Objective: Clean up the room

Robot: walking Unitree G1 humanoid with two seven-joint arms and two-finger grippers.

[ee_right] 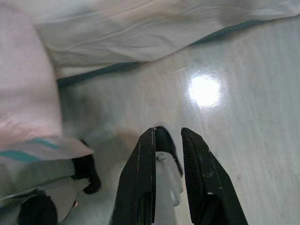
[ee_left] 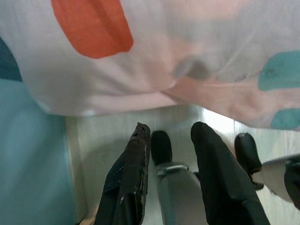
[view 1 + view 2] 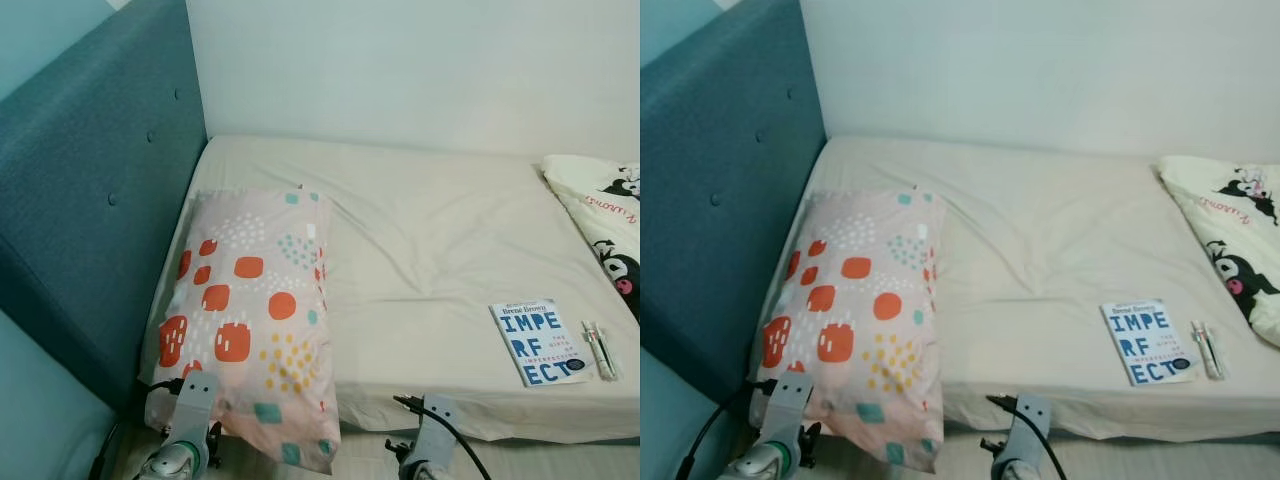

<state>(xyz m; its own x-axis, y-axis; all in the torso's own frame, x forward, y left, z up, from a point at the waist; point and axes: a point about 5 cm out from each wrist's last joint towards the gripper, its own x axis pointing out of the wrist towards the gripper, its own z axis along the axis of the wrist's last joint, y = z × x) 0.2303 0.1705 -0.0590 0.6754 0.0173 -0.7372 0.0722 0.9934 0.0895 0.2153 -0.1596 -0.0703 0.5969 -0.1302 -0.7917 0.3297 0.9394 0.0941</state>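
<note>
At the bed's (image 3: 430,230) head end, along its left side against the teal headboard (image 3: 90,200), I see the patterned pillow (image 3: 250,310) lying lengthwise, its near end hanging over the front edge of the mattress toward the floor (image 1: 243,93). Toward the front right corner of the bed lies a blue-and-white book (image 3: 540,341), face up, with a pen-like thing (image 3: 600,350) just beside it on its right; I can't make out what that item is exactly. At the far right edge sits a white blanket with black cartoon figures (image 3: 605,225), bunched against that side.

My left claw (image 2: 171,140) hangs above and just in front of the overhanging end of the pillow, its two black fingers (image 2: 129,173) parted with a gap between them and gripping nothing; the pillow cloth is ahead of and lower than them, not touching as far as I can tell. My right claw (image 1: 168,136) hangs in front of the bed's front edge, over the pale glossy floor, fingers slightly apart and empty, with the sheet's hem beyond it.
</note>
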